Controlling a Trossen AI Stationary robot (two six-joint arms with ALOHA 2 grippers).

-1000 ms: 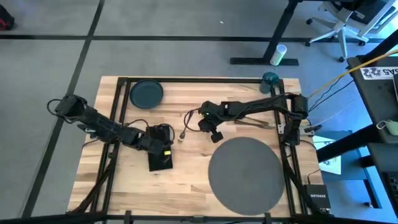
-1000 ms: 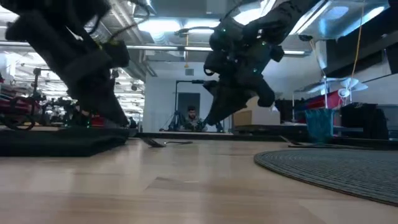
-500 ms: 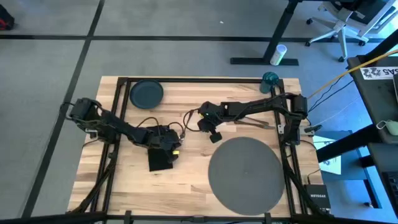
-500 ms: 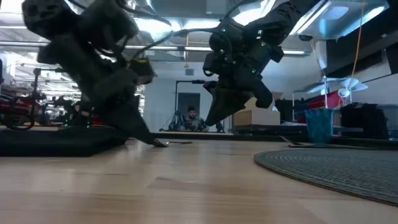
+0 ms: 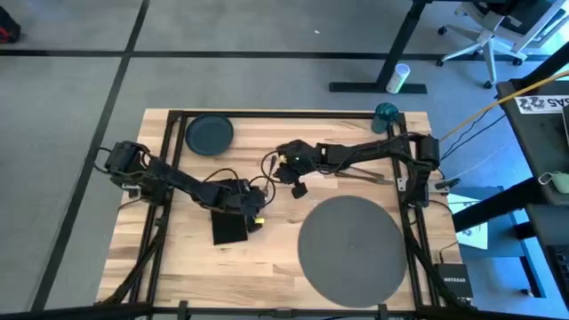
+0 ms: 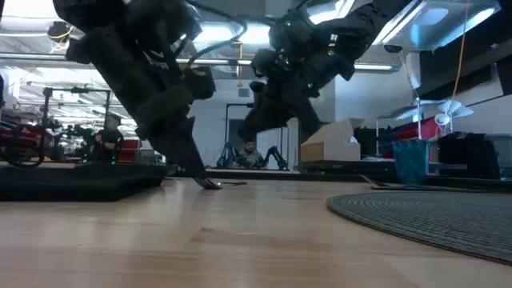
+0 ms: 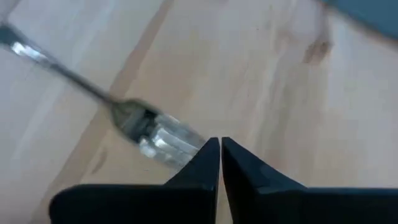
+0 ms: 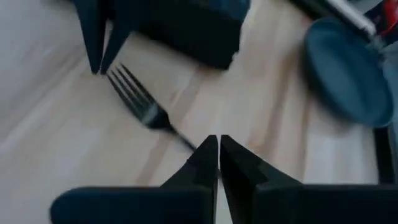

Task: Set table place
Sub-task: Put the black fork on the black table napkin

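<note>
placemat [image 5: 349,249] bare, nothing set yet | plate [image 5: 210,134] far corner, napkin [image 5: 230,228] and cup [image 5: 386,113] unplaced | fork [image 8: 140,99] mid-table between both | left gripper [image 7: 220,149], right gripper [image 8: 218,149] pressed together, empty, at fork ends

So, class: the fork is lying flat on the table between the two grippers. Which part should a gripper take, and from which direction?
Probably the thin handle, from straight above. The fork lies flat on the table, so fingers must straddle it crosswise. The left gripper is at the prongs; the right gripper sits over the handle end, so it looks better placed.
</note>
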